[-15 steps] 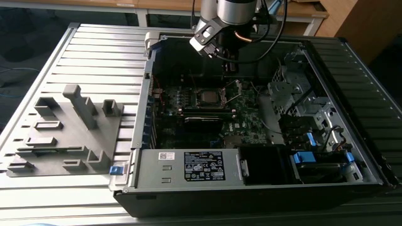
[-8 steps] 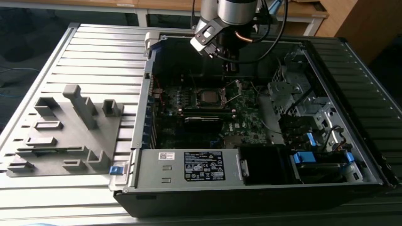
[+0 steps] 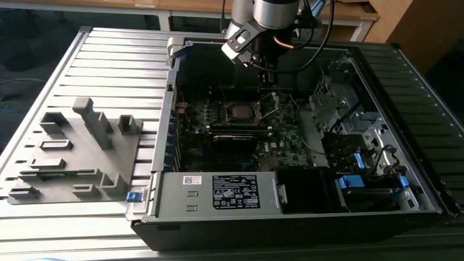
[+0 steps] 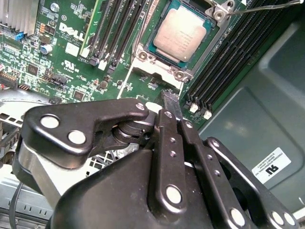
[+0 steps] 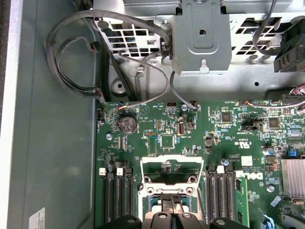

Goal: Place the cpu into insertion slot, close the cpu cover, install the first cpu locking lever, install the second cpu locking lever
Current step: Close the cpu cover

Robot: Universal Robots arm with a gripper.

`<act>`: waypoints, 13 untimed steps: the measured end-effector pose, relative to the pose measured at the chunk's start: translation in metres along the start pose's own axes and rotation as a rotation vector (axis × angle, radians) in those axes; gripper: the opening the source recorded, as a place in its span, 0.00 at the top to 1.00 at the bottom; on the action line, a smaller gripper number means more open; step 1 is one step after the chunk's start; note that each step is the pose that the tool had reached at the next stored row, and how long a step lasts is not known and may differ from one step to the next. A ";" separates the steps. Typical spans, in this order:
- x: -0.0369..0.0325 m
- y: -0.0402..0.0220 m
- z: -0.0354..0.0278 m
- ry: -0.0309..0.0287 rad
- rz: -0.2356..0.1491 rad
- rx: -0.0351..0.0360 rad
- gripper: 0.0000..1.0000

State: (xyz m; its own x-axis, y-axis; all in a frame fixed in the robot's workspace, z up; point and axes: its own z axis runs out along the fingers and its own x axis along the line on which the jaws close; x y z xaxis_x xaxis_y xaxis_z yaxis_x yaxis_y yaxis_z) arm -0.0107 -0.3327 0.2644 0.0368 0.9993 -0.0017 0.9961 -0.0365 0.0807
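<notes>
Closest to the lens in the second wrist view is the gripper [image 4: 172,107]. Its two dark fingers are clenched together, and I can make out nothing held between them. In the exterior view it hangs in the upper middle of the frame, over the back of the open computer case [image 3: 168,130].

I see the cpu [image 4: 183,32] lying flat in its socket on the green board, its dull metal top fully exposed. It sits near the middle of the case in the exterior view. The cpu cover [image 5: 171,158] is swung open, a silvery frame whose window shows the board behind it. In the first wrist view the fingertips sit just beside its edge; I cannot tell whether they touch it. One thin locking lever [image 4: 267,6] stands free beside the socket, unlatched.

My worry is that nothing clamps the chip yet. If the closed fingers slip off that thin frame, they could land on the chip or the socket and shift it, or scrape the memory slots [image 4: 119,28] alongside. A skewed push might also twist the cover on its hinge. The loose lever could foul the frame.
</notes>
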 end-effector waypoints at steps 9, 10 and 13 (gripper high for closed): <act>0.0001 0.0020 0.0001 -0.0001 0.000 0.0000 0.89; 0.0001 0.0020 0.0002 0.0000 0.000 0.0000 0.89; 0.0001 0.0021 -0.0006 -0.0002 0.000 0.0001 0.89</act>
State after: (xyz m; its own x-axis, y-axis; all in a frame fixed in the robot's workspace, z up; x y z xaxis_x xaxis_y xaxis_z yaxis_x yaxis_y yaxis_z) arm -0.0086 -0.3327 0.2652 0.0368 0.9993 -0.0019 0.9961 -0.0365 0.0806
